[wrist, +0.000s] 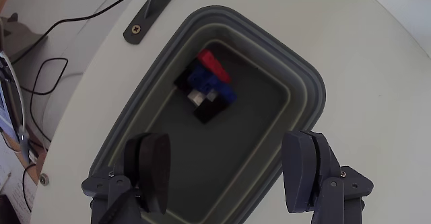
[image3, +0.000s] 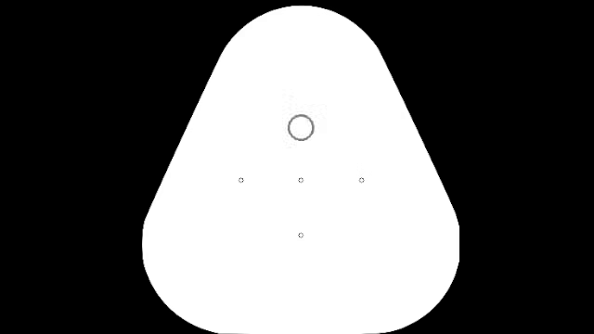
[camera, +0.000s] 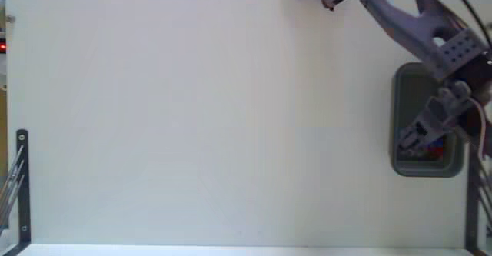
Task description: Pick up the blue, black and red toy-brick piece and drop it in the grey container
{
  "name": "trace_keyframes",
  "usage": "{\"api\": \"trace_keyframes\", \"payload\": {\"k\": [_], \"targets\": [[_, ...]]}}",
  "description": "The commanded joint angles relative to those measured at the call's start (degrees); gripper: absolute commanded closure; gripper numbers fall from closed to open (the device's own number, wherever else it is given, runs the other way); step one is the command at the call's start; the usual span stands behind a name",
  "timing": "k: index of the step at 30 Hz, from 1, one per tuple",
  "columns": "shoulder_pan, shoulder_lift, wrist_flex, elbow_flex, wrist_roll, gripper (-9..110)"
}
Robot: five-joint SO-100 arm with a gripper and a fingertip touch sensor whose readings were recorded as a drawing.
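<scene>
Inside the grey container (wrist: 306, 83), on its floor, lies the toy-brick piece (wrist: 205, 84): blue in the middle, a red brick at its upper end, a black plate at its lower end. Its long axis runs diagonally in the wrist view. Above, the hand (wrist: 229, 167) hangs empty, fingers spread wide over the grey container.

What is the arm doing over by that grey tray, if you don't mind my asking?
The toy-brick piece already lies on the floor of the grey container, near one end. The gripper hangs above the container with its jaws wide apart and nothing between them. The drop looks done.
</scene>
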Motion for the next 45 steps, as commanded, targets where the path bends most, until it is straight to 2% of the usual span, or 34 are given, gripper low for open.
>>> {"api": "trace_keyframes", "payload": {"k": [1, 22, 45], "targets": [[-0.9, 4.7, -1.5, 0.6, 0.3, -9], [2.0, 8.6, -1.5, 4.4, 0.3, -9], [13.9, 24.1, -1.4, 19.9, 0.3, -9]]}}
